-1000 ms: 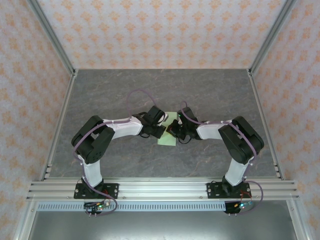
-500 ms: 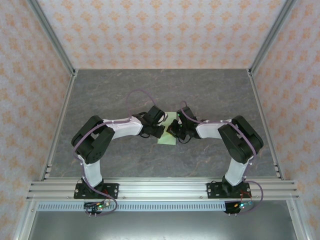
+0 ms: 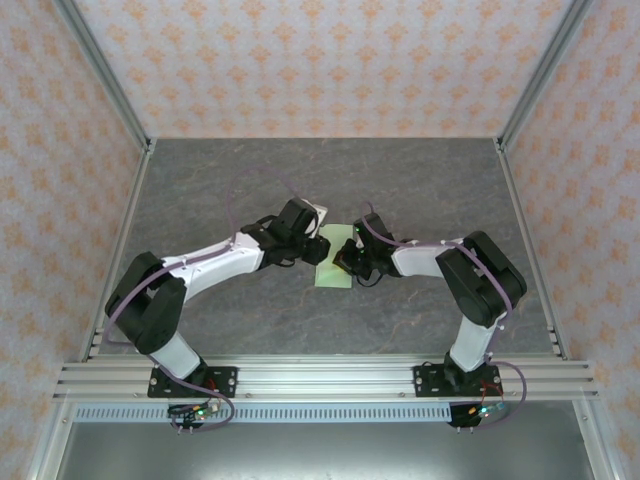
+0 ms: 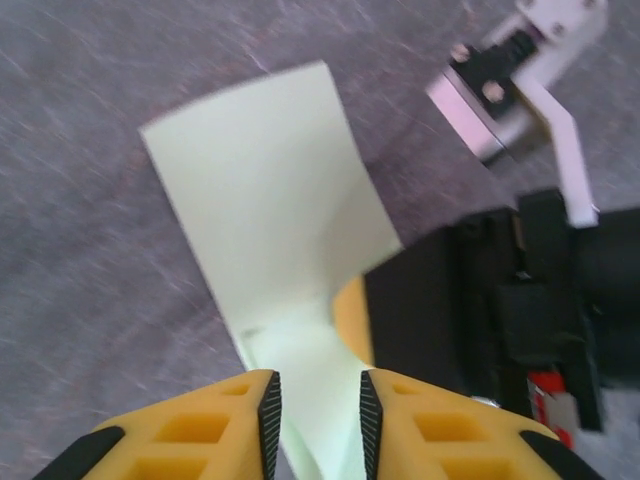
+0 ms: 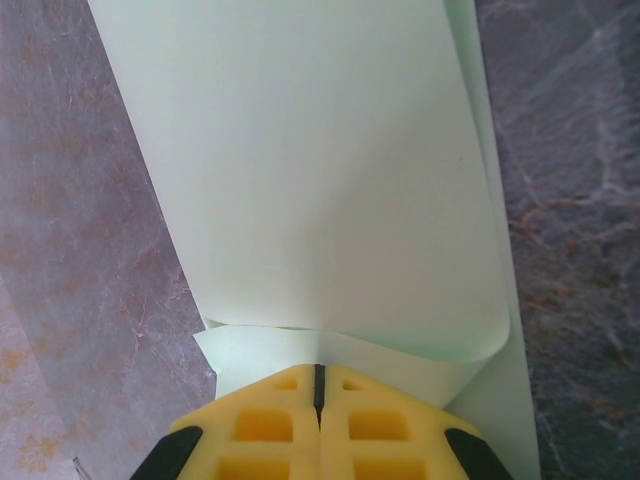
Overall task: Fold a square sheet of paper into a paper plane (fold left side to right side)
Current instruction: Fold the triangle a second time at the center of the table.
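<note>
Where the right jaws meet: the yellow fingers of the right gripper (image 5: pixel 318 388) press together with only a hairline between them, pinching the near edge of the square sheet of thin pale green paper (image 5: pixel 300 170).
Left jaws: the left gripper (image 4: pixel 317 398) stands open, its yellow fingers (image 4: pixel 225 425) parted. A strip of the sheet shows in the gap, and neither pad touches the paper.
Sheet, right wrist view: plain and unmarked, doubled over. The upper layer bows up in a soft curl rather than lying flat, and the lower layer peeks out along one side and at the pinched end.
Sheet, left wrist view: the far end lies on the tabletop and the near end stays low, well below the left jaws. A bit of the right gripper's yellow finger shows on top of the sheet, at its right side.
Sheet, top view: a narrow pale strip (image 3: pixel 333 265) between the two grippers, with the left gripper (image 3: pixel 316 246) just to its left and the right gripper (image 3: pixel 347 258) over its right edge.
Tabletop: the grey marbled tabletop (image 3: pixel 250 180) lies under the sheet and is bare all around it.
Arms: two white-and-black arms reach in to the sheet from either side, elbows bent outward.
Surround: pink-and-orange patterned walls (image 3: pixel 330 60) stand beyond the sheet on three sides, and an aluminium rail (image 3: pixel 330 378) runs across on its near side.
</note>
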Motion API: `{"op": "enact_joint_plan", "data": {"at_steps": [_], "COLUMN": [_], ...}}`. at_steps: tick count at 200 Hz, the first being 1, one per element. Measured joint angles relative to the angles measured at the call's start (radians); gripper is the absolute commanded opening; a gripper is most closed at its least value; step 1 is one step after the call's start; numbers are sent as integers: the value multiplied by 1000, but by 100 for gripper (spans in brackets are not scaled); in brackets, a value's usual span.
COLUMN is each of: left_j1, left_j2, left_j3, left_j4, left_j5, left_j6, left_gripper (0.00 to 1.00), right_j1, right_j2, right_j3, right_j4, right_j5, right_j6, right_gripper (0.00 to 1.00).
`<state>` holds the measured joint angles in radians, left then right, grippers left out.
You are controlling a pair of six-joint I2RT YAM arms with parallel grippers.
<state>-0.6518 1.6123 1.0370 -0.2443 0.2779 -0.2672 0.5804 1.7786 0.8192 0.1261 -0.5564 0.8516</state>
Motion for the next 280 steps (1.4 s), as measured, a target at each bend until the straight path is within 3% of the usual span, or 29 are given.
{"op": "enact_joint_plan", "data": {"at_steps": [41,103,280], "left_j1": [0,0,0], "left_j2": [1,95,117], "left_j3": [-104,-110,-121], "left_j4": [28,77,84], "left_j5": [149,234,186], "left_j6": [-117,-190,-207], "left_gripper": [22,20,17], "right_j1": [0,0,0], "right_j2": [0,1,3], "right_j3": [0,6,11], "right_j4": [0,-10,-18], "right_j5": [0,-1,-4], "right_j6": [0,-5,-16], "right_gripper": [4,4,4]}}
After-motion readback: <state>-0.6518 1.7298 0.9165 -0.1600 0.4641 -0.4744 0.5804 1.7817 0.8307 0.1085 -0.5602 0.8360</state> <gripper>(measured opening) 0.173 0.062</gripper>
